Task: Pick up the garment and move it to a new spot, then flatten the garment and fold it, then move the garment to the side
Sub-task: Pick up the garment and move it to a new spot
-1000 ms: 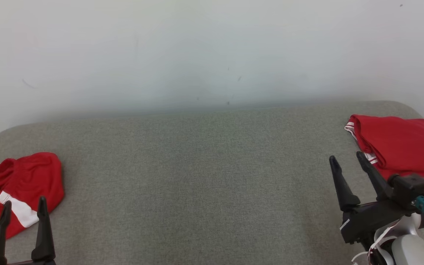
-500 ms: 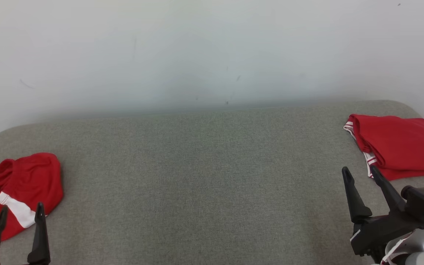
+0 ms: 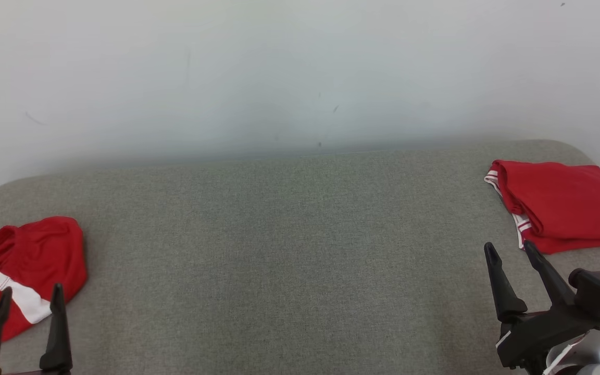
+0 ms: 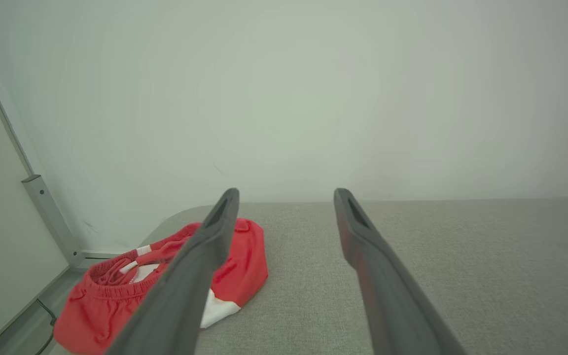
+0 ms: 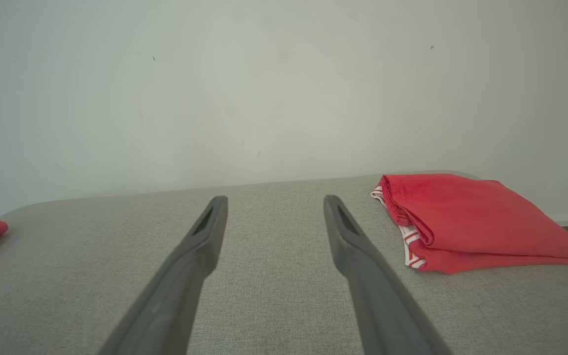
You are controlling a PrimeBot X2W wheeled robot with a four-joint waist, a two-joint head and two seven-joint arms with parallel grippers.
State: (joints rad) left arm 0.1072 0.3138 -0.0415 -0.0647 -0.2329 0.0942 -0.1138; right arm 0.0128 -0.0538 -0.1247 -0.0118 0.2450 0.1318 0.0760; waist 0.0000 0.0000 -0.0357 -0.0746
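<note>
Well above the table, the left end effector (image 3: 33,290) hangs spread and empty, close by the crumpled red garment (image 3: 34,250) at the grey table's (image 3: 279,250) left end; the right end effector (image 3: 509,245), likewise spread and empty, sits just beside the folded red garment (image 3: 560,203) at the right end.

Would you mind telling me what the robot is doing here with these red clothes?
Nothing is being handled right now. Both tools are open and empty above the grey padded surface. The left tool is by the crumpled red shorts at the left edge, and the right tool is just short of the folded red garment at the far right. That piece looks finished; the shorts are likely next.
</note>
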